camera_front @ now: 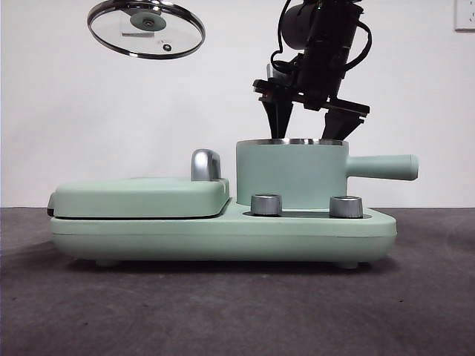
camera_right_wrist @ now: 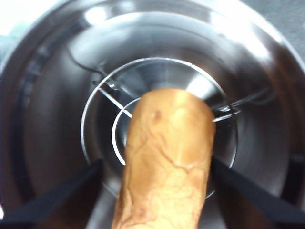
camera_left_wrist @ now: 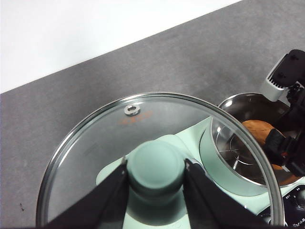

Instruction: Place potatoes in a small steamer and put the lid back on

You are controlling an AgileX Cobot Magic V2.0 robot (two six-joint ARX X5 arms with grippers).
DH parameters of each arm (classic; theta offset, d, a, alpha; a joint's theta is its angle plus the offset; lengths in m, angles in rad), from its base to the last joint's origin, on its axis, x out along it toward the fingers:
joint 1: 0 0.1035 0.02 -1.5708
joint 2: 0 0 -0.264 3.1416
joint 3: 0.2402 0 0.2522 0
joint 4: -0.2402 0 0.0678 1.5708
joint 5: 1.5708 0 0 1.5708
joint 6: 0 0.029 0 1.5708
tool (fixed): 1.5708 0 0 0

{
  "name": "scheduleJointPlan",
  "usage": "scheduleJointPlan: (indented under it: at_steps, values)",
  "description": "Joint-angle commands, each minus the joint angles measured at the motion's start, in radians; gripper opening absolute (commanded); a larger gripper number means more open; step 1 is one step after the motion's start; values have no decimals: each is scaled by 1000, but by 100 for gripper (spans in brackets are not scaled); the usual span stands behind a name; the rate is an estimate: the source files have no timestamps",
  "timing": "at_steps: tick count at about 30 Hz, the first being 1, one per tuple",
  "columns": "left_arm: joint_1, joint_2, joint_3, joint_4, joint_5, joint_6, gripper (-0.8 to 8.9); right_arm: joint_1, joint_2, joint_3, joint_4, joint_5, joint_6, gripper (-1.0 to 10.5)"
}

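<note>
Front view. A mint-green cooker base [camera_front: 223, 233] sits on the dark desk [camera_front: 237, 311]. On its left half lies a flat grill cover [camera_front: 141, 196] with a steel handle [camera_front: 205, 165]. On its right half stands the pot [camera_front: 291, 174], steel-rimmed, its straight side handle [camera_front: 382, 167] pointing right. Two steel dials [camera_front: 266, 205] [camera_front: 346, 207] sit at the near edge of the base, in front of the pot. The right end effector [camera_front: 304, 127] comes down from the top of the frame, its black fingers reaching to the pot's rim; the potato is hidden from this side. The glass lid [camera_front: 146, 28] hangs tilted in the air at upper left, well apart from the pot.

Left wrist view. The left end effector [camera_left_wrist: 156, 167] is closed on the lid's green knob [camera_left_wrist: 156, 167], one jaw on each side. The lid [camera_left_wrist: 95, 143] is clear, with a steel rim and a small vent ring [camera_left_wrist: 132, 110]. Through and beyond it show the grill cover, the open pot [camera_left_wrist: 228, 143] and, inside the pot, the orange-brown potato [camera_left_wrist: 259, 131], with the other arm [camera_left_wrist: 286, 119] beside it.

Right wrist view. The potato [camera_right_wrist: 167, 162] fills the centre, between the two jaws of the right end effector [camera_right_wrist: 164, 181], which are opening to let it go. Behind it lies the pot's steel interior [camera_right_wrist: 57, 95] with a round wire rack [camera_right_wrist: 102, 90] at the bottom. Whether the potato touches the rack cannot be told.
</note>
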Motion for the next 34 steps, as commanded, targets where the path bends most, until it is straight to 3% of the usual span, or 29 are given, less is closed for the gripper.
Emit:
scheduleJointPlan:
  at_steps: [1,9,18,23,34]
  values:
    - [-3,13,35,25,5,-13,118,6,12,71,-19,-21,-13,396]
    - [-13,13,35,22,5,-16,118,5,-7,282,-250,-2,-62,393]
    - [-31,13,35,16,5,-16,118,21,-172,247,-254,-5,-83,392]
    - [-32,13,35,-6,5,-16,118,34,-349,117,-254,-6,-100,392]
    - [-70,22,35,3,6,-17,118,101,-874,-454,-216,16,-99,392]
